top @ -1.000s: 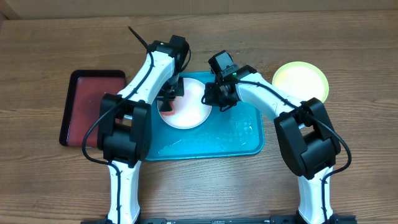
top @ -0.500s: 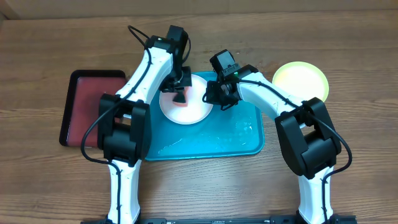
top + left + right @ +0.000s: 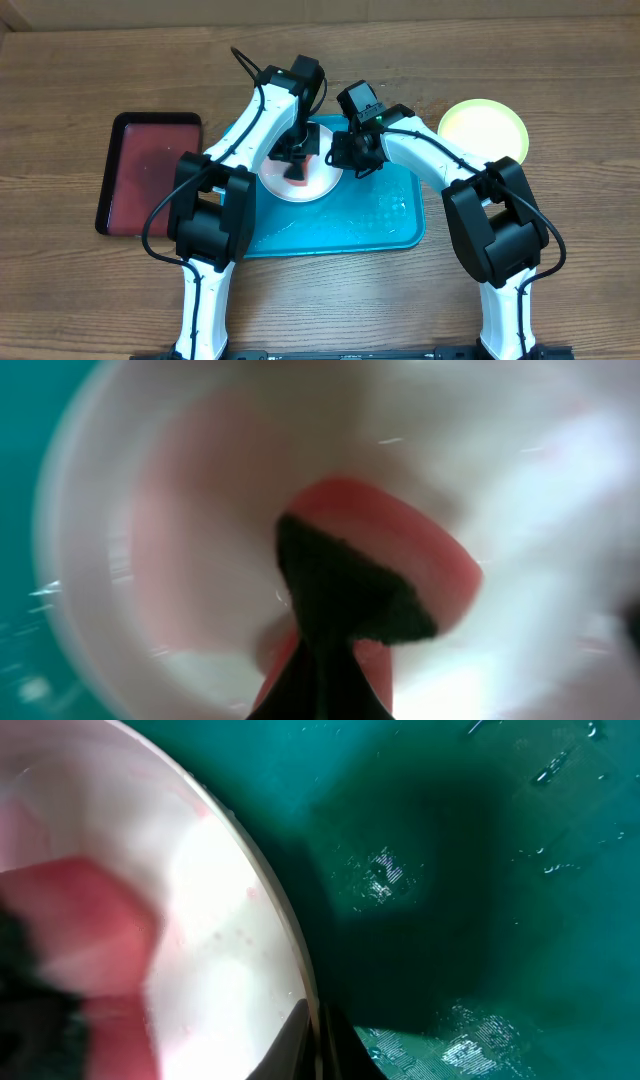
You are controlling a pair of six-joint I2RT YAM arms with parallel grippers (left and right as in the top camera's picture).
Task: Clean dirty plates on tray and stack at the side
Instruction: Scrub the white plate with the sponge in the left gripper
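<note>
Your white plate (image 3: 322, 172) lies flat in the far-left part of the tray (image 3: 385, 218), whose long axis runs left-right. Your right gripper (image 3: 346, 160) pinches the plate's right rim. Through the blur, your left gripper (image 3: 296, 158) appears clamped on a red sponge (image 3: 297, 173) pressed onto the plate.

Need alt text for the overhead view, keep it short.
The left gripper holds a red sponge on a white plate in the turquoise tray, while the right gripper pinches the plate's right rim. A yellow-green plate sits on the wooden table right of the tray; a dark red tray lies left.
</note>
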